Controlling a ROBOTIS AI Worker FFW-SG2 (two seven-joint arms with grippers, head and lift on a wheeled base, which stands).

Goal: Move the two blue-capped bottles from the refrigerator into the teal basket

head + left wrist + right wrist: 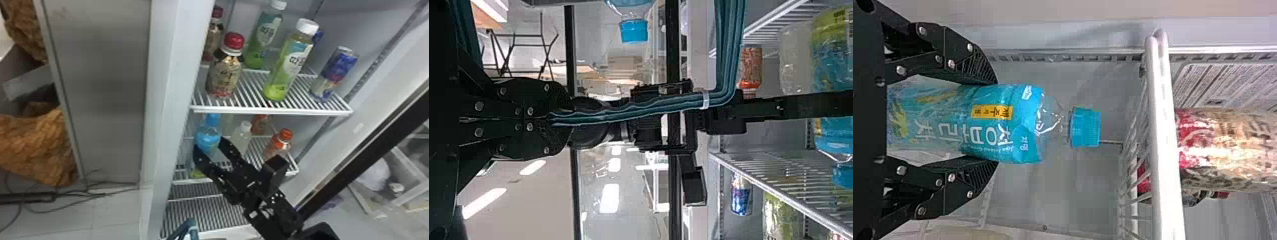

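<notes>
In the lower fridge compartment, the right gripper (209, 148) holds a blue-capped bottle (208, 135) upright, one finger on each side. In the right wrist view, the right gripper (997, 122) presses both sides of the labelled body, and the blue cap (1085, 127) extends past the fingertips. The teal basket's handle (191, 228) shows at the head view's bottom. In the left wrist view, the left gripper (560, 120) is shut on that handle. Another blue-capped bottle (634, 27) stands low between the handle's sides, seemingly in the basket, whose body is hidden.
Above the held bottle is a wire shelf (271, 110) with red-capped and white-capped bottles and a can (335, 73). A white-capped bottle (242, 135) and an orange-capped bottle (280, 143) stand right of it. The fridge side wall (172, 95) is close on its left.
</notes>
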